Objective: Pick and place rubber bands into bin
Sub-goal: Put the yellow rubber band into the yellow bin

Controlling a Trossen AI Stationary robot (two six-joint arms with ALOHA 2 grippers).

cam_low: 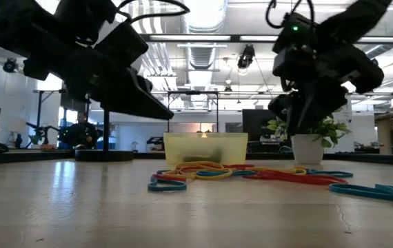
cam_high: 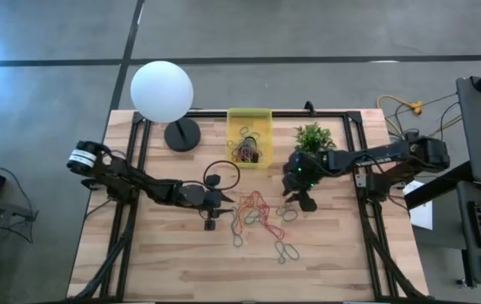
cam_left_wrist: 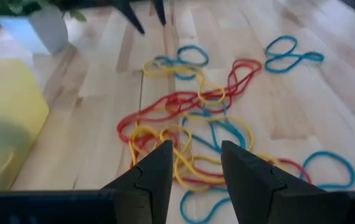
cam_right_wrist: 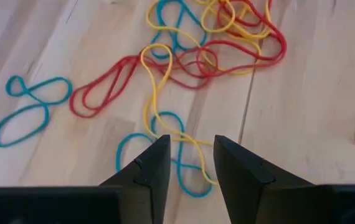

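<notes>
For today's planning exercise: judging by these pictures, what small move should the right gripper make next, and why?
Probably lower straight down. The right gripper hangs open above a yellow rubber band lying loose on the table, holding nothing, so it must descend before closing.

From overhead, you cannot separate single loops in the rubber bands [cam_high: 257,215] piled just before the bin [cam_high: 249,116]; the tangle inside the bin is too small to count. In the level view, the bin's translucent wall [cam_low: 205,147] blurs its contents, and the band [cam_low: 383,191] far to the side of the bin is cut off by the frame. In the left wrist view, the bin [cam_left_wrist: 6,118] is blurred and cropped; the plant pot [cam_left_wrist: 34,28] beside it loses its top.
</notes>
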